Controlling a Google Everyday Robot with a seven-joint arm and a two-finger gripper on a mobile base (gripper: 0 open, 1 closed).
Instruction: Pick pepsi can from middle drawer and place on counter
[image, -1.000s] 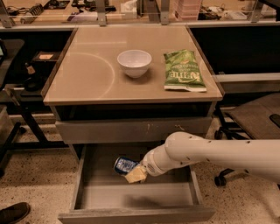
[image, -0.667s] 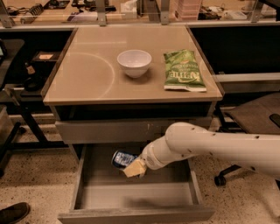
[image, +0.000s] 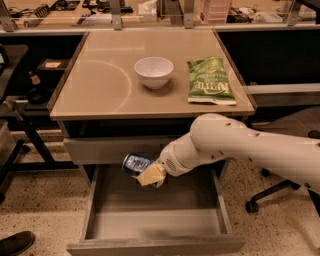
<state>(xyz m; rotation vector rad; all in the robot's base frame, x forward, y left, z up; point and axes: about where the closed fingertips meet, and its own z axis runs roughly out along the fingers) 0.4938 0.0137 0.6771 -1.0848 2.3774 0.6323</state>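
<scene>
Beige counter (image: 100, 85), open middle drawer (image: 155, 220), hand (image: 148, 172) gripping pepsi can (image: 135, 163) above it

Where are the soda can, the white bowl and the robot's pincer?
pepsi can (image: 134, 163): camera view, blue side.
white bowl (image: 154, 81): camera view, outer wall.
pincer (image: 149, 174): camera view, yellowish tip holding can above middle drawer (image: 155, 222).

arm (image: 250, 145): wht, rounded, sm dark dots | gripper (image: 148, 173): pale-yellow, abv middle drawer (image: 150, 220)
</scene>
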